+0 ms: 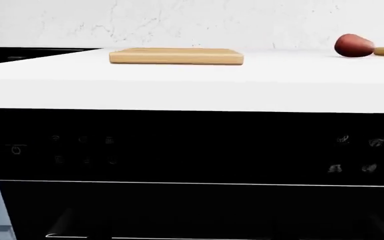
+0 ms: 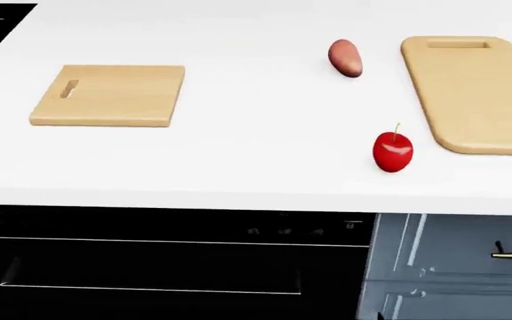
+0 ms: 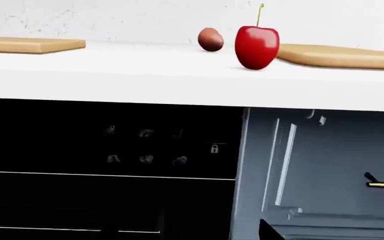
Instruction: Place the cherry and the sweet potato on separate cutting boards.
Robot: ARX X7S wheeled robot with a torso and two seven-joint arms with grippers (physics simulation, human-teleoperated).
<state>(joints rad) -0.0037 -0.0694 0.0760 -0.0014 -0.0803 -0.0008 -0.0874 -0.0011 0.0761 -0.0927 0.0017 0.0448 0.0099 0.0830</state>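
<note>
Cherry (image 2: 392,151) near counter (image 2: 238,167) front edge, off both boards.

White counter (image 2: 238,167) above black oven (image 2: 149,267) and grey cabinet (image 2: 452,267).

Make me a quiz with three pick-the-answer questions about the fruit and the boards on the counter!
1. Where is the cherry?
A. On the square board
B. On the bare counter near the long board
C. Inside the oven

2. How many cutting boards are on the counter?
A. One
B. Two
C. Four

3. What is on top of the square cutting board right now?
A. Nothing
B. The sweet potato
C. The cherry

Answers:
1. B, the cherry stands on the white top just beside the long cutting board, not on it.
2. B, one square and one long rounded board show.
3. A, its top is bare; the sweet potato lies on the counter.
</note>
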